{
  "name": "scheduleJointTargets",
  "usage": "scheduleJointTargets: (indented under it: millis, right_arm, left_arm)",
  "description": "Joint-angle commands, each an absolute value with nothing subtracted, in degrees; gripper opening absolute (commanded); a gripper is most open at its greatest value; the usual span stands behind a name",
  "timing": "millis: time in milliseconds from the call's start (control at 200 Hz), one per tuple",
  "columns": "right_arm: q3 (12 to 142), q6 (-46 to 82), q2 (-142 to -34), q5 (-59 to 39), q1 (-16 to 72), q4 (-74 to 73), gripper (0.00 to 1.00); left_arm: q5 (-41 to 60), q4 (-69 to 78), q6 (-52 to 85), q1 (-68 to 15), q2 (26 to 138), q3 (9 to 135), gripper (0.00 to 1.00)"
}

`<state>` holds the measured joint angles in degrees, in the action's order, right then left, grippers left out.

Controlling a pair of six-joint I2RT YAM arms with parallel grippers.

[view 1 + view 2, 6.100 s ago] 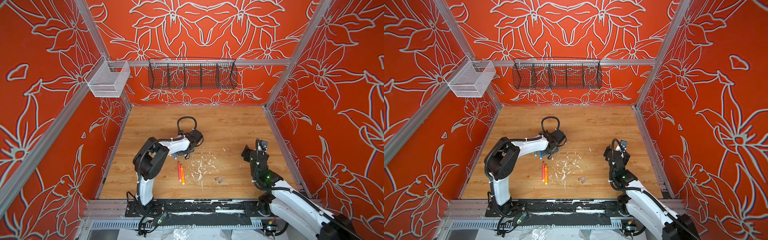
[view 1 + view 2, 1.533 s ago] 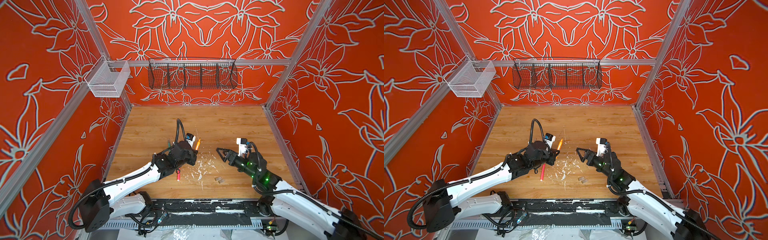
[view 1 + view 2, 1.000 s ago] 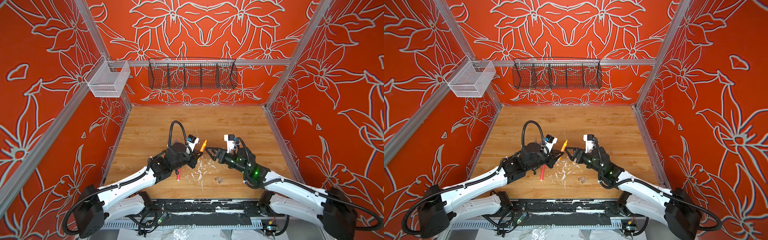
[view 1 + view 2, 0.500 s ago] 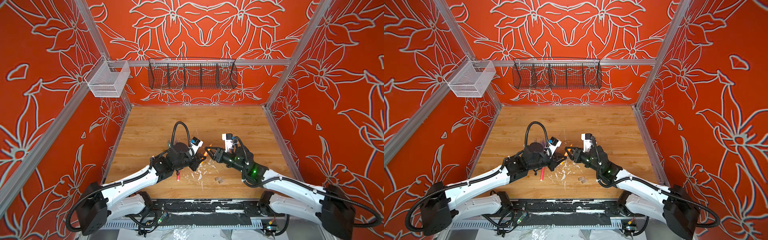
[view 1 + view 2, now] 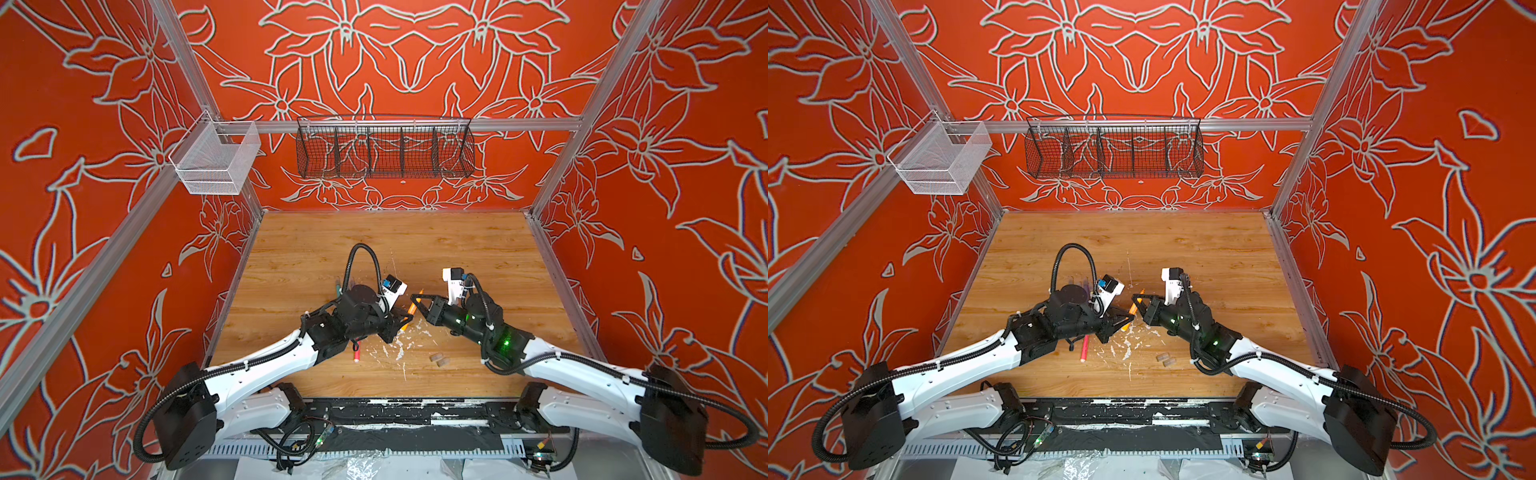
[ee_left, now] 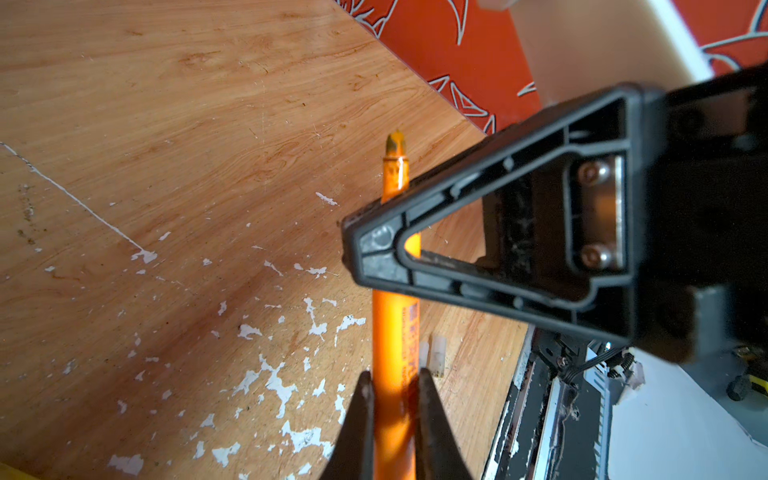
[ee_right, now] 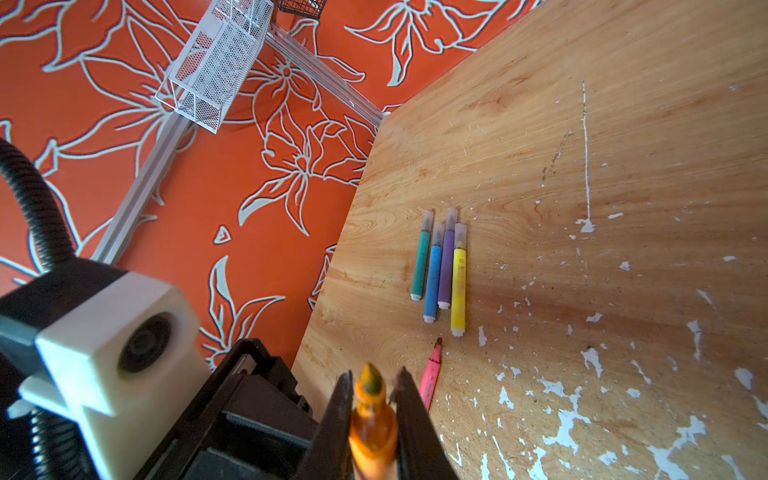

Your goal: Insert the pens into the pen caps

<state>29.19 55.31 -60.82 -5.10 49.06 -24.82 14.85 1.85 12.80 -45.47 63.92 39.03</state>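
A wooden counter [image 5: 457, 249] carried everything. Above its middle, the left end effector [image 6: 392, 409] clenched the orange pen [image 6: 395, 324] by its barrel, and the right end effector [image 7: 372, 395] clamped the same pen near its bare tip. The right wrist view showed four capped pens [image 7: 446, 266] side by side, which the top views largely hid. That made four of six seemingly done. An uncapped pink pen [image 7: 431, 374] lay nearby. Two loose caps [image 5: 438, 360] lay together near the front edge, absent from that wrist view.

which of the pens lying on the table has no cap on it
The pink pen, lying apart with its tip bare. The other four pens lie side by side, each wearing a clear cap.
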Motion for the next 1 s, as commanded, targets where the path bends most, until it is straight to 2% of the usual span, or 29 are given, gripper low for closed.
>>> scheduleJointTargets:
  millis: [0,95,260,631,716,876,921,996]
  right_arm:
    - [30.97,57.25,-61.36,-6.01,50.84,-27.02,0.08]
    - [30.41,58.00,-61.02,-5.56,51.50,-28.14,0.05]
    - [29.40,58.84,-59.55,-4.31,53.30,-29.68,0.01]
    - [26.84,59.02,-56.05,0.20,55.30,-30.58,0.00]
    - [26.13,59.21,-55.47,1.39,55.33,-30.50,0.00]
    - [26.09,59.24,-55.68,1.73,55.43,-30.50,0.00]
    - [26.18,59.23,-55.85,1.54,55.44,-30.57,0.00]
    - [26.19,59.16,-55.80,1.48,55.37,-30.59,0.15]
  left_arm:
    - [16.18,4.48,11.58,-45.53,63.44,40.33,0.09]
    - [15.98,4.46,11.59,-45.53,63.38,40.21,0.22]
    - [15.88,4.56,11.45,-45.53,63.46,40.10,0.32]
    - [16.39,4.83,11.24,-45.53,63.01,39.75,0.35]
    - [16.64,5.01,11.25,-45.51,62.78,39.70,0.30]
    - [16.52,5.01,11.18,-45.53,62.54,39.63,0.00]
    - [16.57,4.91,11.25,-45.53,62.49,39.60,0.00]
    - [15.67,4.66,11.53,-45.53,62.40,39.72,0.00]
